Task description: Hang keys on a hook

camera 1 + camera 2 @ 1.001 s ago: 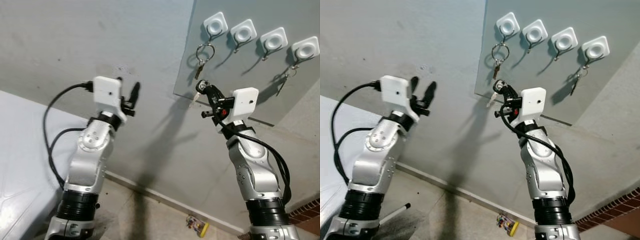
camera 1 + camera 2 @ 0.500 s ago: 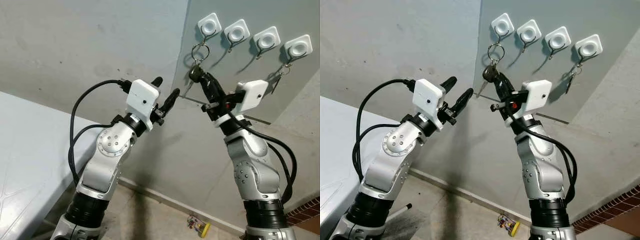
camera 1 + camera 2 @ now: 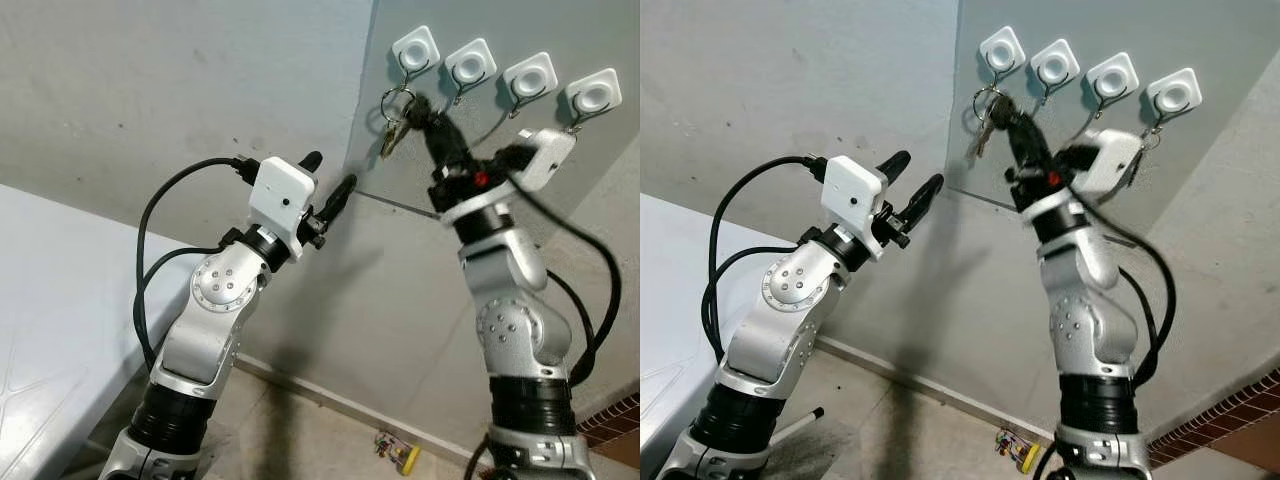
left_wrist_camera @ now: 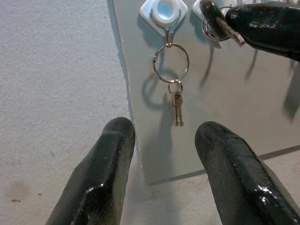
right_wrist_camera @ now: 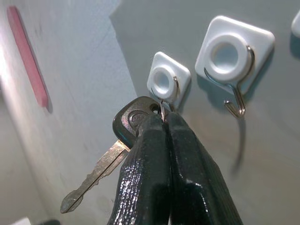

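White hooks, four in a row; right end effector pinches one black-headed key, left end effector spread wide.

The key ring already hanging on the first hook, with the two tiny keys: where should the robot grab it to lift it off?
Probably the lower arc of the big ring, pinched from the front with one finger on each side of the wire. The ring hangs flat against the grey board from the hook, so its bottom is open, while the tiny keys dangle loosely.
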`<state>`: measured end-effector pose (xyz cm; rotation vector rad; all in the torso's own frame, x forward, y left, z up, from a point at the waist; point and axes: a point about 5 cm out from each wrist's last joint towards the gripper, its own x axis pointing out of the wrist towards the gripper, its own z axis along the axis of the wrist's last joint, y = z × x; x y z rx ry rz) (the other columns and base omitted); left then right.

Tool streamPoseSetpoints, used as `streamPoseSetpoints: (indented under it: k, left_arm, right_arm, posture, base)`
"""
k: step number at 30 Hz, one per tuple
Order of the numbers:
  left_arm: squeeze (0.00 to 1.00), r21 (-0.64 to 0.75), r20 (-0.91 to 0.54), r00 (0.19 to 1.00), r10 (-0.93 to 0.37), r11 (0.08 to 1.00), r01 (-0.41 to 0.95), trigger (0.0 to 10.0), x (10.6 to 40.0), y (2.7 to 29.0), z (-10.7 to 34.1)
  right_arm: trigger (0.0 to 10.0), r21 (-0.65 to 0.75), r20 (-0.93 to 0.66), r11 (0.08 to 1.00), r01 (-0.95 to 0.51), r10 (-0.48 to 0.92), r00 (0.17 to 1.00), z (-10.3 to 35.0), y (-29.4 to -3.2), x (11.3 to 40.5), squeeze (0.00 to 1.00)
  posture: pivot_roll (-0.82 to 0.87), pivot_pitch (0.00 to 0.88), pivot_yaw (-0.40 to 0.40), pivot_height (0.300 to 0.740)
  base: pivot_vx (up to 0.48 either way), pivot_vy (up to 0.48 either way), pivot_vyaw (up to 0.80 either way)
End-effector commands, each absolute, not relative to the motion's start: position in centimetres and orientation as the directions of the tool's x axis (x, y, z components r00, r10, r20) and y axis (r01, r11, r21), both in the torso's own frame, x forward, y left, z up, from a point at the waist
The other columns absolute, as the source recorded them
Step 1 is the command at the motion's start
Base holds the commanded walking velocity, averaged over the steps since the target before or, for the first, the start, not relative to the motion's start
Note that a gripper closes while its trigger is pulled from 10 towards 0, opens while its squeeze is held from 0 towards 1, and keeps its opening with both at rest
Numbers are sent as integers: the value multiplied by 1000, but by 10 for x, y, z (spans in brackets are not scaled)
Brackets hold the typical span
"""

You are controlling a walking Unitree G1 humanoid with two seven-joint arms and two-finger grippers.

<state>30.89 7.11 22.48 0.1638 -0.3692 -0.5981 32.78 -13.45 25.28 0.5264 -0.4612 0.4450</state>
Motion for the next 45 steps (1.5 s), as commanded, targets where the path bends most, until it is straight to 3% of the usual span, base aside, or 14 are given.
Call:
streamPoseSetpoints:
  k: [1,21,32,45]
  left_arm:
    - [0,265,327,753,-572,820,508,10000,308,71,233]
    - [0,203,325,749,-578,816,542,10000,303,64,233]
    - [0,192,328,758,-564,825,531,10000,302,67,235]
    - [0,189,327,769,-550,835,517,10000,302,69,235]
  right_arm:
    - [10000,403,535,761,-508,255,806,259,-141,330,0]
    - [10000,573,480,649,-501,230,846,256,-149,336,0]
    - [10000,705,439,531,-470,193,877,245,-158,340,0]
    - [10000,643,467,568,-514,241,851,249,-161,338,0]
  posture:
    - [4,32,-72,740]
    - [8,50,-75,740]
    - [15,67,-77,740]
    - [18,76,-78,740]
  base:
    - [0,0,0]
    - [0,0,0]
    - [0,0,0]
    - [0,0,0]
